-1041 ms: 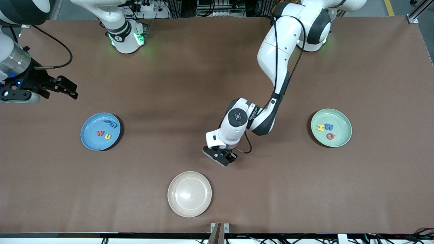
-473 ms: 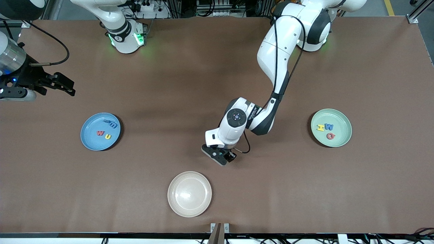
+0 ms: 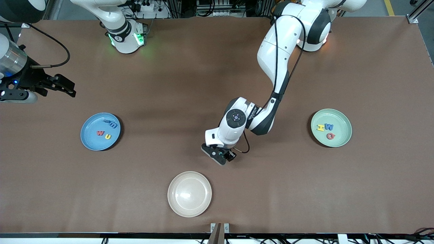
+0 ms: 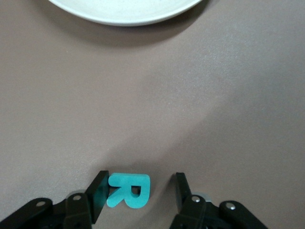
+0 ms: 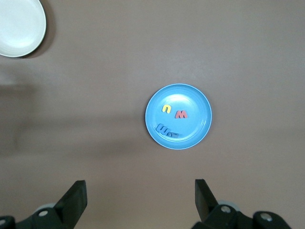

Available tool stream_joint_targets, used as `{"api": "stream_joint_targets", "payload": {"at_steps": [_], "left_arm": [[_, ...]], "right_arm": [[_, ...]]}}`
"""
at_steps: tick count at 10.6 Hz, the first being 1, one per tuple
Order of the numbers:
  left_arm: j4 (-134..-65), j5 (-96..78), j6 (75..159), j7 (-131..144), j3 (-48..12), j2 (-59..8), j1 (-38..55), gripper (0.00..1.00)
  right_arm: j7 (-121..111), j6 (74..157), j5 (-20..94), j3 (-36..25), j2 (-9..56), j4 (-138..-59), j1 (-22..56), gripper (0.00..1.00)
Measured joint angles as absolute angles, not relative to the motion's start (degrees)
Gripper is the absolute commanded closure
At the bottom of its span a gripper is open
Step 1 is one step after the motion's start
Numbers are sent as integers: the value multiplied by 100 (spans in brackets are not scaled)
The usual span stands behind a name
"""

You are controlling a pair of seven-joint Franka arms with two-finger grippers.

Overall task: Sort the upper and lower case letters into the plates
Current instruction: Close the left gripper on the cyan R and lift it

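Mostly sorted: blue plate (image 3: 100,131) and green plate (image 3: 331,127) hold letters. Left hand (image 4: 138,195) half-open astride teal R (image 4: 129,190), ungripped. Right hand (image 5: 139,199) wide open, empty, waiting.

The work surface is a large table (image 3: 176,78) covered edge to edge in a matte brown sheet, with faint creases and soft shadows across it. Lighting is even and overhead, with no hard glare. Along the top of the front view, past the table edge, dark equipment racks and bundled cables (image 3: 217,6) are visible. A strip of grey floor with a yellow line (image 3: 389,7) shows at one corner. A small metal bracket (image 3: 219,227) sits at the table's near edge.
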State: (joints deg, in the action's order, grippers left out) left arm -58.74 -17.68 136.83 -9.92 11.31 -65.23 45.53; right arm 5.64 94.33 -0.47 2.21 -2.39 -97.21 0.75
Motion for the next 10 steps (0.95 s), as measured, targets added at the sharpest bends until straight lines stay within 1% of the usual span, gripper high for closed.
{"api": "stream_joint_targets", "payload": {"at_steps": [2,4,5,6,8,9,10], "left_arm": [[-5873,-1768,13675,-1015,1130,-6523,4547,39],[-5874,-1768,13665,-1094,1131,-6522,4541,47],[-5873,-1768,13635,-1131,1129,-6519,4538,49],[-5873,-1768,13603,-1133,1115,-6509,4537,55],[-5873,-1770,13540,-1133,1091,-6493,4535,60],[-5873,-1770,13489,-1133,1086,-6479,4534,64],[-5873,-1770,13466,-1133,1085,-6473,4531,72]], "right_arm": [[564,9433,-60,211,-238,-9721,72,0],[564,9434,-74,199,-237,-9711,59,0],[564,9437,-79,191,-236,-9701,57,0],[564,9442,-81,187,-235,-9689,54,0],[567,9472,-84,184,-229,-9668,47,0],[567,9514,-84,178,-217,-9667,28,0],[567,9535,-84,177,-203,-9667,3,0]]}}
